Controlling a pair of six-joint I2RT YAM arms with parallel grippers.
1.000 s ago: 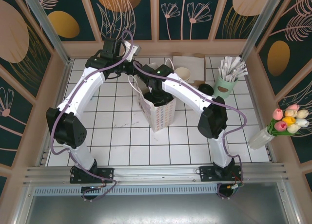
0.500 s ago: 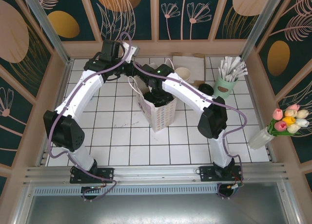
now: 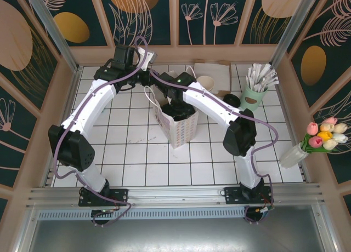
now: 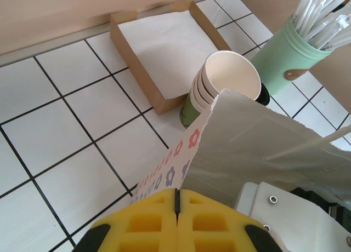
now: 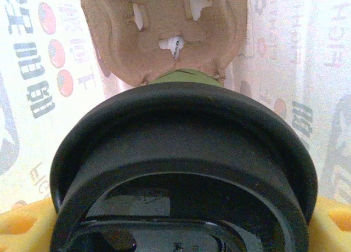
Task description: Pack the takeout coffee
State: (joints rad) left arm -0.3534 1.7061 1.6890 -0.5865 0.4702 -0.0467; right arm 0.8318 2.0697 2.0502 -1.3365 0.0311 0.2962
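**A:** Left gripper [image 4: 176, 201], how does it stand?

**B:** Clamped tight. The yellow pads [image 4: 159, 211] meet with no gap. They nip the top edge of the paper bag [image 4: 247, 148], right where the flower print runs down to them.

**A:** Right gripper [image 5: 178, 222]?

**B:** Down inside the bag. From above, its black body sits in the bag's mouth. Jaws are spread wide around the coffee cup [image 5: 186, 78]. One yellow finger [image 5: 19, 227] shows at each lower corner of the wrist view, hard against the rim of the black lid [image 5: 181, 153].

**A:** So gripping?

**B:** Yes, a wide grip on the cup, up at the lid end.

**A:** Cup's position?

**B:** Inside the bag, lid toward the wrist camera, with a sliver of green side showing past it. Beyond that lies a cardboard cup holder [image 5: 164, 38] at the bottom of the bag. Cannot tell whether the cup is seated in it or hanging just over it.

**A:** Surroundings?

**B:** The bag stands upright mid-table [image 3: 126, 148] on white tiles. Behind it is a stack of lidless cups [image 4: 227, 79], touching the bag's far edge in the left wrist view. The stack sits just beside a brown tray [image 4: 137, 71] lined with white paper. A green pot [image 4: 277, 63] of straws [image 4: 323, 16] stands to the right of the stack.
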